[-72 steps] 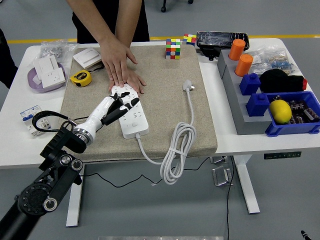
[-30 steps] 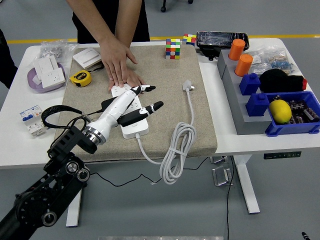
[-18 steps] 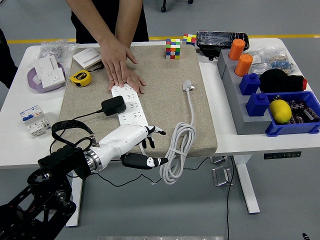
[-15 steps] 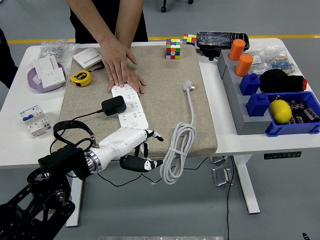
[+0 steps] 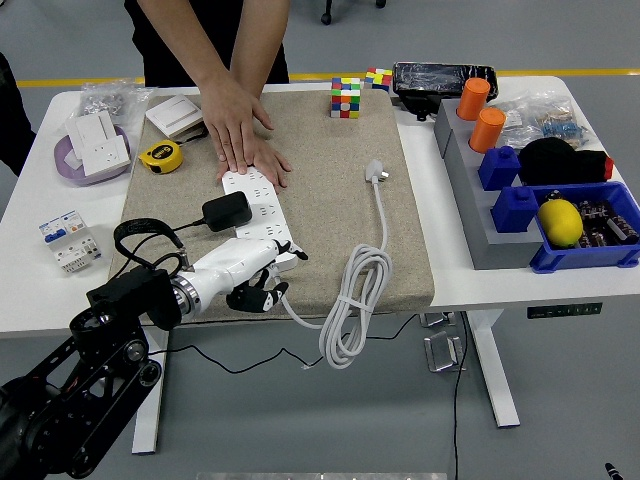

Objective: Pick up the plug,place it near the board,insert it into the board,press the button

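Plug [image 5: 228, 211], one black adapter, is sitting seated in the single white board [image 5: 258, 217] on the tan mat [image 5: 330, 180], its thin cable trailing left. One robot left hand [image 5: 258, 275] is hovering over the board's near end with fingers curled and gripping nothing, while a person's two hands [image 5: 240, 132] are pressing the far end flat. One white plug [image 5: 375, 172] with coiled cord is lying beside it on the tabletop [image 5: 450, 230].

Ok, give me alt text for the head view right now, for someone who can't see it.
The robot's left hand hovers over the near end of a white power strip on a tan mat, holding nothing, with a black plug seated in the strip. A person's hands press the strip's far end down; its white cord lies coiled to the right.
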Action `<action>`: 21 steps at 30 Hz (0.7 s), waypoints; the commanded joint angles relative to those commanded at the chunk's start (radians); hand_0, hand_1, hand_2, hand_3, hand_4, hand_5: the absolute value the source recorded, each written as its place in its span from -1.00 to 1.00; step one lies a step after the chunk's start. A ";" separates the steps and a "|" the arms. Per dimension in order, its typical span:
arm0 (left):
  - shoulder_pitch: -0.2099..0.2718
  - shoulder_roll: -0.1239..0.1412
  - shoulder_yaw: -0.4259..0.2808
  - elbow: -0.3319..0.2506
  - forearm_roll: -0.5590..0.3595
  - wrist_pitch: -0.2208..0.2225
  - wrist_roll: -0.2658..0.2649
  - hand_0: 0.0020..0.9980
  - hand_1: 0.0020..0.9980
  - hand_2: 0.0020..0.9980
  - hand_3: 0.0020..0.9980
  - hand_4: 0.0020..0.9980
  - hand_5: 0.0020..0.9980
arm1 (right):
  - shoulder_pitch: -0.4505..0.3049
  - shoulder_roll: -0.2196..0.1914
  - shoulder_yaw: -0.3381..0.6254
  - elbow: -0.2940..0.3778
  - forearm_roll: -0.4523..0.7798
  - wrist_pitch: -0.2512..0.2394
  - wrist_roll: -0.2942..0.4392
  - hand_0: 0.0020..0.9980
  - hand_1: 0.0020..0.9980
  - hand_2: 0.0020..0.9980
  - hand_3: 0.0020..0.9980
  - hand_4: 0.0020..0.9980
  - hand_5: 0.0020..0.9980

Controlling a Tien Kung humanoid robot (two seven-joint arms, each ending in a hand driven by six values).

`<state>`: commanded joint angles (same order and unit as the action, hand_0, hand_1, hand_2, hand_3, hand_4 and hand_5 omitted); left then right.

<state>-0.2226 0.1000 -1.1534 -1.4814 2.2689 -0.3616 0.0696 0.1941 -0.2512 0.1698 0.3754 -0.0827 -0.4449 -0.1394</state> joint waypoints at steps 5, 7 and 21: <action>-0.024 -0.004 -0.027 0.059 0.000 0.022 -0.013 -0.64 -0.95 -0.71 0.64 0.09 -1.00 | 0.000 0.000 0.000 0.000 0.001 0.000 0.000 0.64 0.50 0.50 0.55 1.00 1.00; -0.033 -0.005 -0.037 0.080 0.000 0.030 -0.019 -0.64 -0.95 -0.72 0.64 0.11 -1.00 | 0.000 0.000 -0.001 0.000 0.001 0.000 0.000 0.64 0.50 0.49 0.55 1.00 1.00; -0.060 -0.005 -0.052 0.155 0.000 0.049 -0.035 -0.64 -0.95 -0.72 0.60 0.13 -1.00 | 0.003 -0.001 -0.002 0.000 0.003 0.000 0.001 0.64 0.50 0.49 0.55 1.00 1.00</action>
<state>-0.2822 0.0948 -1.2053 -1.3269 2.2689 -0.3121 0.0343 0.1967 -0.2524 0.1677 0.3754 -0.0798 -0.4452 -0.1387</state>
